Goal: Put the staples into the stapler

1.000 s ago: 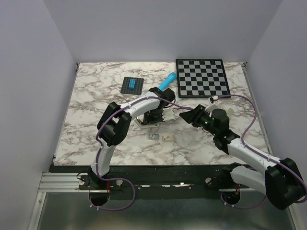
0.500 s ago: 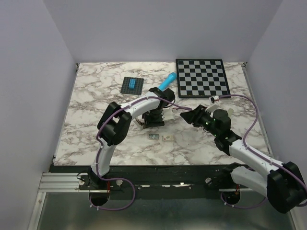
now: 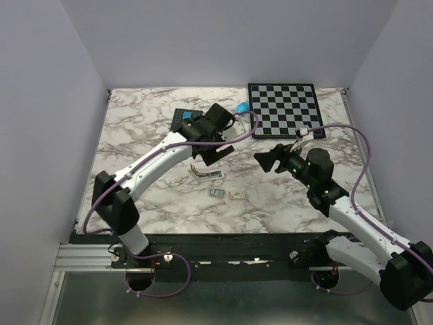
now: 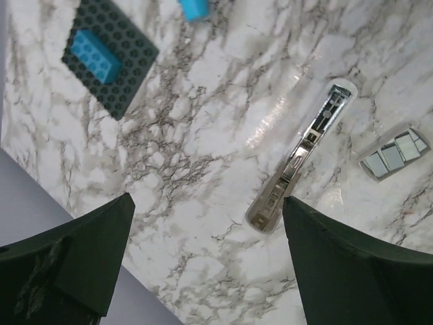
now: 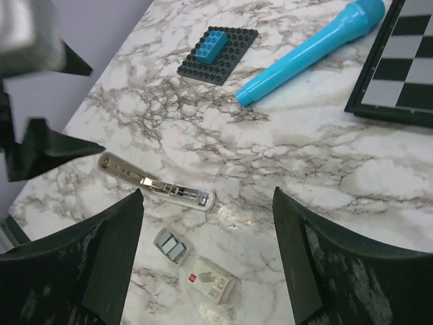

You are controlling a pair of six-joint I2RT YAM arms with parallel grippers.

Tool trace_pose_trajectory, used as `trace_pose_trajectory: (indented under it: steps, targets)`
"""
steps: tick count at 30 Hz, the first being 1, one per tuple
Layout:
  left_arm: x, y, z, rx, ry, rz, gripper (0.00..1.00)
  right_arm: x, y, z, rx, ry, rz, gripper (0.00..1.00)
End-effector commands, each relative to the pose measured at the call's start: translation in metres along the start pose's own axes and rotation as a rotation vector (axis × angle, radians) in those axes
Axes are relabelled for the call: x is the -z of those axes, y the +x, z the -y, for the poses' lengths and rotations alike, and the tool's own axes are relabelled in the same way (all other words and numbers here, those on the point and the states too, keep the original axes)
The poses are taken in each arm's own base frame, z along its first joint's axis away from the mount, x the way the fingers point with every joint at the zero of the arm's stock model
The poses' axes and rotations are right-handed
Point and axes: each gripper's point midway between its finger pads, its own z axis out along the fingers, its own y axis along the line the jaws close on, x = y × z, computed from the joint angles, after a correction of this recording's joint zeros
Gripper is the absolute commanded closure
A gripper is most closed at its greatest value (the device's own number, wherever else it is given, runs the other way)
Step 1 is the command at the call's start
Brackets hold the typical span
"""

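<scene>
The stapler (image 4: 301, 159) lies open on the bench (image 3: 128, 128), metal rail bared, and the staples (image 4: 394, 154) lie near it, not yet loaded. Left pincer (image 4: 208, 203) and right pincer (image 5: 208, 196) both gape apart, holding nothing; pickup and insertion remain.

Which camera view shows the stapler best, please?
The left wrist view: the stapler lies whole, its metal rail seen from straight above. The right wrist view shows it whole but obliquely; the top external view, only small.

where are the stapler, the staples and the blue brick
stapler (image 5: 157, 182): right wrist view, middle of its metal rail
staples (image 5: 172, 246): right wrist view, centre of the grey block
blue brick (image 5: 216, 42): right wrist view, its studded top
</scene>
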Motion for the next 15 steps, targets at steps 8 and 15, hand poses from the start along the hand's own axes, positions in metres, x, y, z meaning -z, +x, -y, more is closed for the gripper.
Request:
trace_pose_trajectory:
  steps: [8,15]
  targets:
    - [0.111,0.021,-0.059,0.723,-0.393,0.524,0.01,-0.046,0.032,-0.035,0.332,-0.31,-0.31,0.04]
    - [0.181,0.073,-0.059,0.97,-0.472,0.859,0.01,-0.097,0.081,-0.052,0.538,-0.411,-0.51,0.05]
